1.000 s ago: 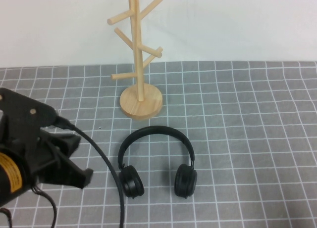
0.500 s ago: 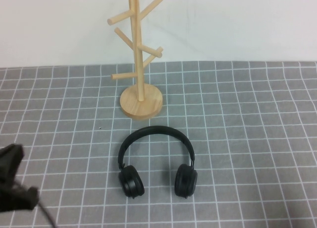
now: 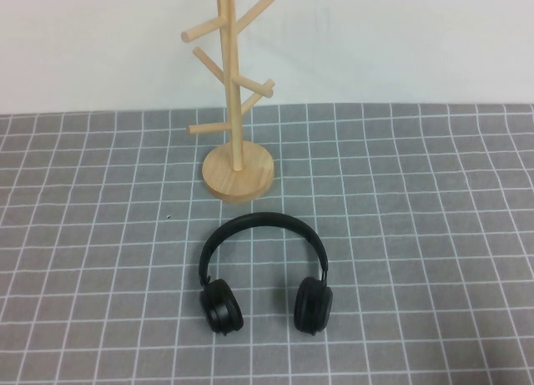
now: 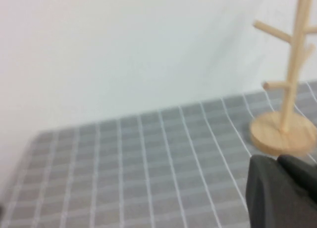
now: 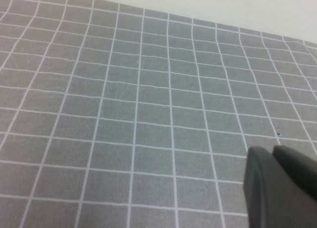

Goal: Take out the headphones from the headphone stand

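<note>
Left end effector (image 4: 282, 191) gone from overhead.

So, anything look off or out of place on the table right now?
Nothing stands out. The headphones lie flat and intact in front of the upright headphone stand, not touching it. The left tool and right tool hang clear.

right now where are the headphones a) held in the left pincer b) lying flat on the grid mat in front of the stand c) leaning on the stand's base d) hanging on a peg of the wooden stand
b: the headphones lie flat on the mat, apart from the headphone stand, whose pegs are bare. Neither pincer shows in the high view; the left pincer and right pincer show only at their own cameras' edges, holding nothing visible.
</note>
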